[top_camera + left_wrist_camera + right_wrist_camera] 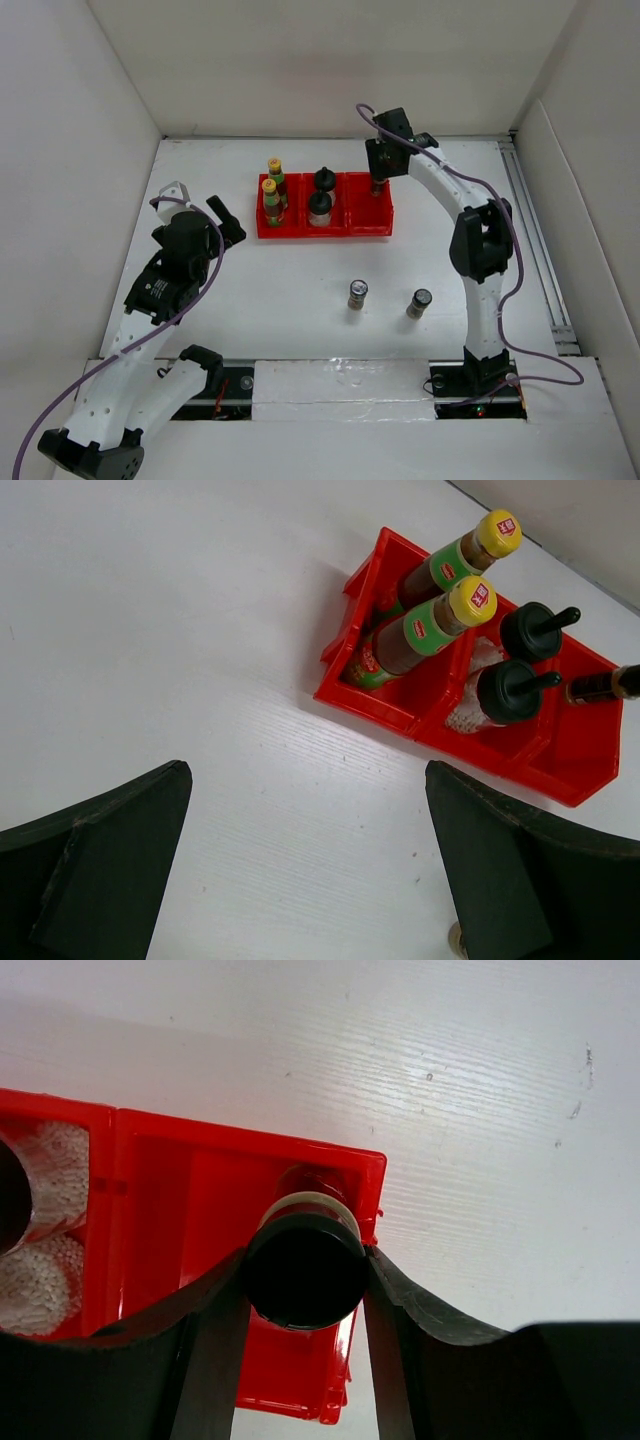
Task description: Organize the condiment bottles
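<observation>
So far, five of seven containers sit at the red three-compartment plastic tray [300, 233] in the upper middle of the overhead view. At far left, the left gripper [225, 220] hangs with jaws wide apart and empty, well away from the tray. The tray's left compartment holds two tall yellow-capped bottles with red-green labels [271, 180]. Its middle one holds two squat white jars with black lids [321, 195]. In the right compartment, the right gripper [379, 178] is clamped on a small dark-capped shaker [305, 1270]. Whether its base rests on the floor I cannot tell. Two more small dark-capped shakers [357, 293] [419, 303] stand on the white table [250, 320] at lower centre. By my reckoning, those remain to be placed.
</observation>
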Motion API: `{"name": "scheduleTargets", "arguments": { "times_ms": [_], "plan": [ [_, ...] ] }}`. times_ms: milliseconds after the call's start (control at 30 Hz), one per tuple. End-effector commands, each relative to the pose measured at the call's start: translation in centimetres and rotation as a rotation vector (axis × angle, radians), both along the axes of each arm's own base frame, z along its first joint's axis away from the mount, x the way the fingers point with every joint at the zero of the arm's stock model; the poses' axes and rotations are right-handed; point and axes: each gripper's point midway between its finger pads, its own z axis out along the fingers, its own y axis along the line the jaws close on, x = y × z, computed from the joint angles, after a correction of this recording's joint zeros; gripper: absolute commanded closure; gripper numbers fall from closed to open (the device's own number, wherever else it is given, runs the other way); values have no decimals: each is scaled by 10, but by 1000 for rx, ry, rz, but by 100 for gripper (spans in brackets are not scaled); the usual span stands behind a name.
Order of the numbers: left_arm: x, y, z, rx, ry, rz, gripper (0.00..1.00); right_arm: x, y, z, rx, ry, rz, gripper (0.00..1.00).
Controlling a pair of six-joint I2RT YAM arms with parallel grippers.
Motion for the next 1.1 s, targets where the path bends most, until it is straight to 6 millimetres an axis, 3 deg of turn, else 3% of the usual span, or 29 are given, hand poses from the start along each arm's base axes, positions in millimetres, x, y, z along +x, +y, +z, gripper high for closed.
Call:
{"name": "scheduleTargets", "arguments": {
  "times_ms": [0, 300, 467, 600, 667, 800, 1033, 1067],
  "plan": [
    [2, 0, 9, -4, -33, -5, 1, 15, -3, 4, -2, -55, 8, 100],
    [3, -1, 9, -4, -34, -11, 1, 22, 0, -17, 11, -25, 17, 92],
    [3, -2, 9, -5, -33, -15, 1, 18, 1, -24, 21, -12, 23, 62],
    [3, -2, 8, -3, -31, -17, 1, 17, 1, -23, 27, -11, 20, 49],
    [3, -3, 8, -5, -32, -19, 1, 16, 1, -16, 30, -21, 20, 40],
    [3, -3, 10, -6, -37, -19, 1, 14, 1, -5, 43, -37, 18, 33],
    [3, -3, 9, -6, -37, -19, 1, 6, -2, 36, 74, -98, 6, 30],
    [3, -3, 10, -6, -38, -21, 1, 3, -4, 52, 79, -123, 2, 30]
  ]
}}
